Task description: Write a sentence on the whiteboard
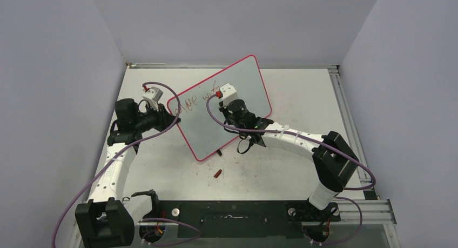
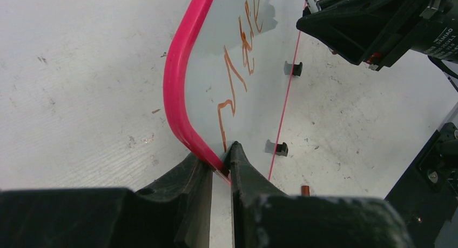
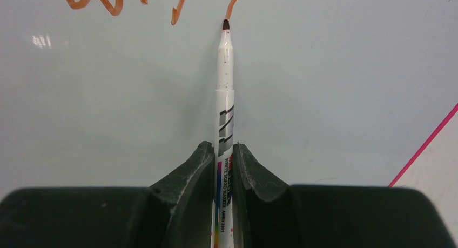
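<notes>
Whiteboard (image 1: 204, 133) stands tilted at the centre of the top view, on the table (image 1: 302, 91). Left gripper (image 2: 220, 160) is clamped on its pink rim at the left edge. Right gripper (image 3: 223, 151) is closed on a marker (image 3: 226, 86), whose tip meets the end of a stroke. Red-brown sentence (image 1: 200, 99) crosses the board's upper left. A small red item (image 1: 218, 173) lies just below the board.

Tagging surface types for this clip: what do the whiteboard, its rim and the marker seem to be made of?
The whiteboard looks like a smooth, glossy coated panel: it shows a light glare. Its rim seems glossy pink-red plastic, with a highlight along the curve. The marker looks like white printed plastic with a dark felt-like tip.
</notes>
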`<action>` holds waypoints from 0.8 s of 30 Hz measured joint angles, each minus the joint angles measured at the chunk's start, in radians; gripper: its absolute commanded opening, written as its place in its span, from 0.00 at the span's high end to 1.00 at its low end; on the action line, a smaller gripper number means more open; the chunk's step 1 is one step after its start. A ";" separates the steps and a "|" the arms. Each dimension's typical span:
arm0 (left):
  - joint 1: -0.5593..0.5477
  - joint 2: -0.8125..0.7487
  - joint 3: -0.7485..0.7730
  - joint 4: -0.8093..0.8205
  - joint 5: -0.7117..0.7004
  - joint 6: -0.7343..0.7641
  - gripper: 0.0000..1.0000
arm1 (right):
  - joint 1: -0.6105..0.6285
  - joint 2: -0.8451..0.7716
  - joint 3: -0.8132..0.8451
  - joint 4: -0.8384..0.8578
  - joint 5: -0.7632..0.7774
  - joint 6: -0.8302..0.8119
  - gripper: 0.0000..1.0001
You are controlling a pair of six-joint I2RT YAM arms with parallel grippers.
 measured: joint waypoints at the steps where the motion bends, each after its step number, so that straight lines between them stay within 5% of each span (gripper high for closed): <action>1: 0.000 0.000 0.000 0.000 0.000 0.000 1.00 | 0.000 0.000 0.000 0.000 0.000 0.000 0.95; 3: 0.000 -0.002 0.000 -0.002 -0.002 0.000 0.96 | 0.001 0.000 0.000 -0.002 0.000 0.000 0.95; 7: -0.001 -0.013 0.000 -0.013 -0.019 0.002 0.60 | 0.006 -0.021 0.000 -0.036 -0.009 0.000 0.95; 13: 0.005 -0.072 -0.010 -0.038 -0.170 0.051 0.31 | 0.013 -0.154 0.000 -0.153 -0.043 0.006 0.95; 24: -0.001 -0.258 -0.040 -0.041 -0.302 0.063 0.22 | -0.029 -0.382 0.000 -0.375 -0.153 0.058 0.95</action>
